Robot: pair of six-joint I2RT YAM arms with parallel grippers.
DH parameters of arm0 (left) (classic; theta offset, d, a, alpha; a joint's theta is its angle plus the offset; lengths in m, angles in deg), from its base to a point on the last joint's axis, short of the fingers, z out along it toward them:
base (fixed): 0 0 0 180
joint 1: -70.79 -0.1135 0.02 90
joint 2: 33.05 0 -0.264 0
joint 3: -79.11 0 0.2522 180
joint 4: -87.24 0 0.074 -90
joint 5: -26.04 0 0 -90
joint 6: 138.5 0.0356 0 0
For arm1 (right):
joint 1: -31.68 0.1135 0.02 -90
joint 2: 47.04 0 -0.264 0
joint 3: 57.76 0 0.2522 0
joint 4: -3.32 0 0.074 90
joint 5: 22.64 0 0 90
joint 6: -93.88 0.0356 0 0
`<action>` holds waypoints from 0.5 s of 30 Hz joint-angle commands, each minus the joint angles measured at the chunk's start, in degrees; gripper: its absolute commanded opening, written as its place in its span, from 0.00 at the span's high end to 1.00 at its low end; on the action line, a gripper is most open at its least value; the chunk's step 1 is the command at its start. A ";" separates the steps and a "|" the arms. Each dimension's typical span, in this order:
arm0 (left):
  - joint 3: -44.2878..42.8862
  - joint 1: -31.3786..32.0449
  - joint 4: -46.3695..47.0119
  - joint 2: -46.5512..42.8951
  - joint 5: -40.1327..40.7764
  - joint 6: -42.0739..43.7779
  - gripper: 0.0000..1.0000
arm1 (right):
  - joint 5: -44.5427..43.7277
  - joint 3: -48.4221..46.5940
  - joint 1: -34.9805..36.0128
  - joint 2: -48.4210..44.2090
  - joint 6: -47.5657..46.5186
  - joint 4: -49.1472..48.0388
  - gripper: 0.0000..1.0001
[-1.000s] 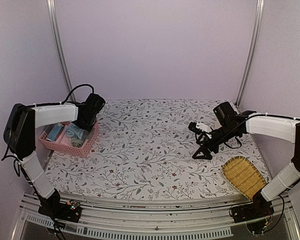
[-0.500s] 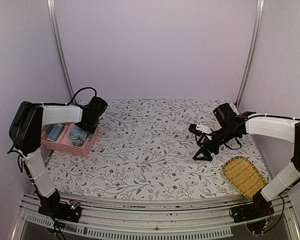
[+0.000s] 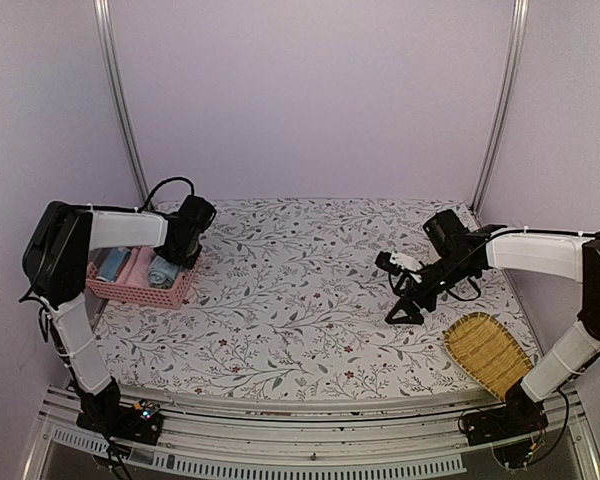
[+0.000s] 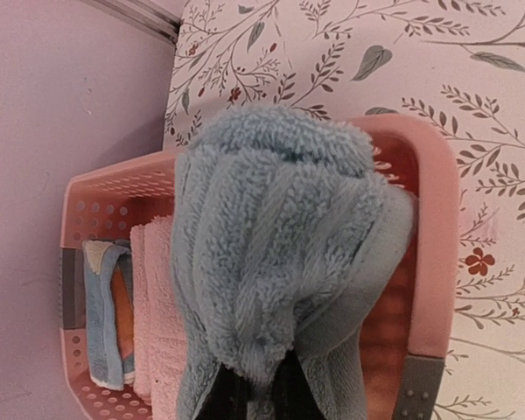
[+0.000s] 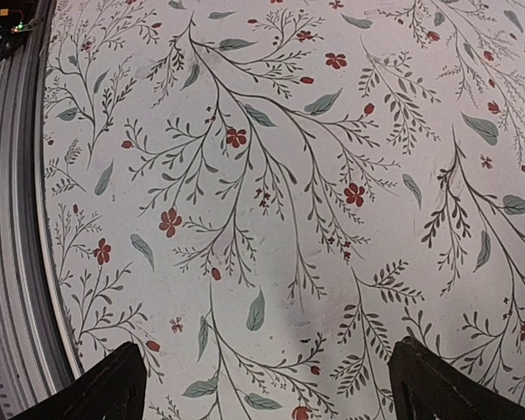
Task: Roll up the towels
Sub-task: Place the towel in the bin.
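Left fingers: closed (image 4: 230, 398) on a bunched fold of the blue towel (image 4: 271, 245), low in the centre of the left wrist view.
Right fingers: spread wide (image 5: 105, 389), holding nothing, with only bare floral table (image 5: 271, 201) between them.
Where the towel was: inside the pink basket (image 3: 175, 292) at the left middle of the top view, heaped up to about the rim. A pale pink cloth (image 4: 153, 306) lay beside it.
Second towel: I could not pick out a green one in any view.
Which way it pointed: in the wrist view the ribbed pile ran from my fingers at the bottom edge up to a rounded hump at the upper centre, over the basket rim on the table side.
Long axis: none usable. It was folded over on itself into a lump, so I could not tell its true length.
Step, as I judged it: setting the towel down in the basket, about to let go.
Next move: open the left fingers and leave it in the basket.
Further out: a woven tray (image 3: 487, 352) sat at the lower right.
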 commanded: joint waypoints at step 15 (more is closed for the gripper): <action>1.77 -4.81 3.03 -0.92 -23.64 -6.50 0.64 | -0.18 -0.31 0.10 2.60 -0.51 1.63 0.01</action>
